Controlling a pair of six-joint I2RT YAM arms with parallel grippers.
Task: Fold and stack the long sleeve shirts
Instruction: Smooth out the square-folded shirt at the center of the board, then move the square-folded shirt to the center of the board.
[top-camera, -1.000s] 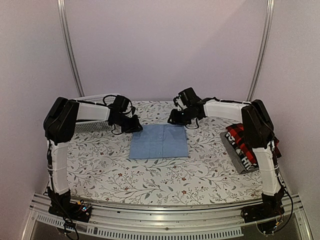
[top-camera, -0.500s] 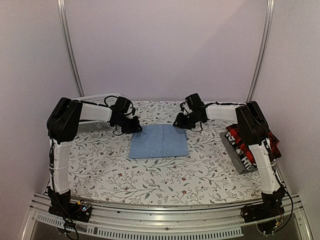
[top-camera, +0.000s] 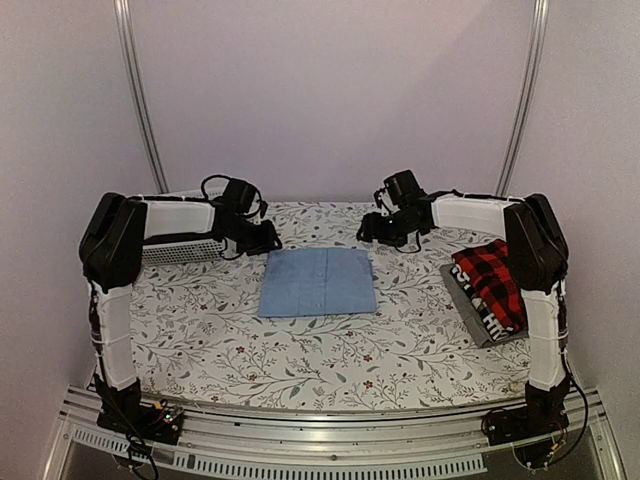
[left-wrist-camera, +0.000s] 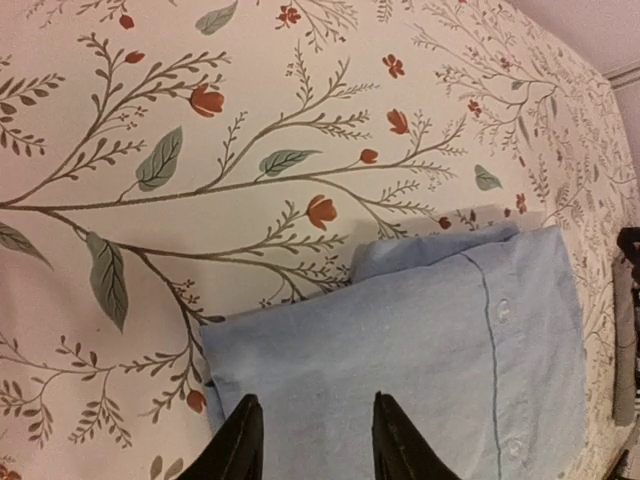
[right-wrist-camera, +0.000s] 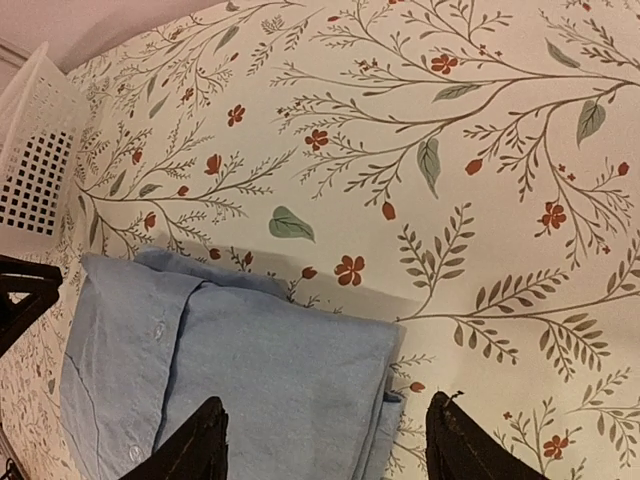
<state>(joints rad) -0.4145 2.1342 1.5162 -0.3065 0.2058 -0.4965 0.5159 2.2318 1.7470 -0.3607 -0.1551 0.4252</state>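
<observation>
Lying folded at the centre of the floral table (top-camera: 330, 350), the light blue shirt (top-camera: 318, 282) is seen from overhead as a flat rectangle. At 3 o'clock from it, well apart near the table's edge, the red-and-black plaid shirt (top-camera: 492, 280) is stacked on the grey shirt (top-camera: 480, 325); this stack is partly hidden by the right arm in the overhead view. At about 10 o'clock, a white lattice basket (top-camera: 180, 250) is partly hidden behind the left arm.

The left end effector (top-camera: 268, 240) is held at the shirt's 11 o'clock corner, and the right end effector (top-camera: 368, 232) just beyond its 1 o'clock corner. Whether they are open cannot be judged from overhead.

That is settled by the wrist views. In the left wrist view, the fingers (left-wrist-camera: 238, 445) are parted above the blue cloth with nothing gripped. In the right wrist view, the fingers (right-wrist-camera: 198, 450) are spread wider, also empty. The buttons (left-wrist-camera: 503, 310), the stitched placket and the layered fold edges are revealed more clearly by these close views.
</observation>
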